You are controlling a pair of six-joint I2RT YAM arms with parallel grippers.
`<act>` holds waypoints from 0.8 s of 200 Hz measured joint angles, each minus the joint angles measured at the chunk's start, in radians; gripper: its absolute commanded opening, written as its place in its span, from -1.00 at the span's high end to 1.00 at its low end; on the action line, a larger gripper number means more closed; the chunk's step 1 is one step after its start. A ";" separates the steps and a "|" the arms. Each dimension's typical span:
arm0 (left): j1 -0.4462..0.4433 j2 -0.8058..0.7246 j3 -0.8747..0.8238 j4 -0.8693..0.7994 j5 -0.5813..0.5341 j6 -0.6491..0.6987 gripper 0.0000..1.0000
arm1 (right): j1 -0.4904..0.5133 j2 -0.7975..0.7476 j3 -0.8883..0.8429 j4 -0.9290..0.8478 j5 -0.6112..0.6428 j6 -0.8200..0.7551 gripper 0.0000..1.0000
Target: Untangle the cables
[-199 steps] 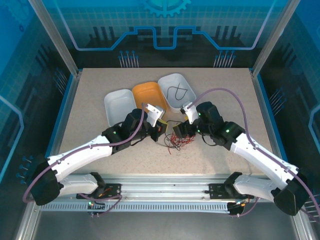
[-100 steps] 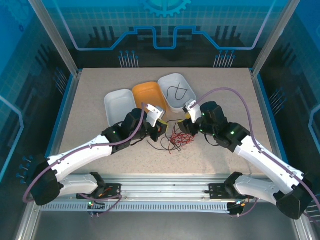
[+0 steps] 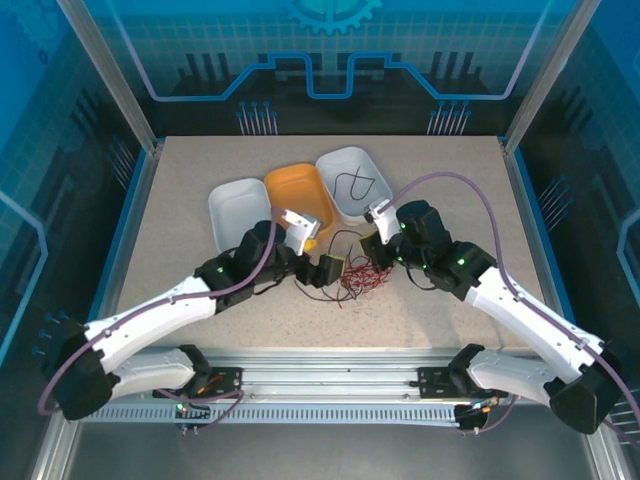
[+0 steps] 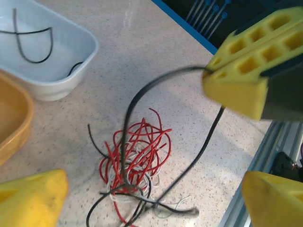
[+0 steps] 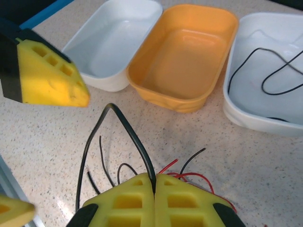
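Cables (image 3: 354,280) in red, black and white lie bunched in a loose tangle on the speckled desk (image 3: 450,190). The tangle is about midway between the desk's left and right edges, on the near side of a row of three trays.

The right end effector (image 3: 372,256) has its yellow fingers (image 5: 128,201) pressed together on a black cable (image 5: 127,126), which arches up out of the tangle into the grip.

The left end effector (image 3: 328,268) sits just left of the tangle. Its fingers (image 4: 33,201) are spread wide apart and hold nothing; in its wrist view the tangle lies between them.

The trays sit side by side toward the far edge. A white tray (image 3: 238,205) is leftmost, an orange tray (image 3: 295,190) is in the middle, and a second white tray (image 3: 345,160) is rightmost. A separate black cable (image 3: 356,184) lies looped inside that rightmost tray.
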 measured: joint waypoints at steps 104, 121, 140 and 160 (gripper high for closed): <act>0.012 -0.315 -0.256 0.004 -0.295 -0.165 -0.98 | 0.000 -0.016 0.372 -0.199 0.092 0.081 1.00; 0.013 -0.315 -0.264 0.005 -0.307 -0.191 -0.98 | 0.000 0.019 0.453 -0.218 0.109 0.081 1.00; 0.013 -0.315 -0.266 0.005 -0.319 -0.212 -0.98 | 0.000 0.066 0.524 -0.231 0.134 0.081 1.00; 0.014 -0.315 -0.266 0.004 -0.336 -0.221 -0.98 | -0.005 0.118 0.566 -0.230 0.153 0.084 1.00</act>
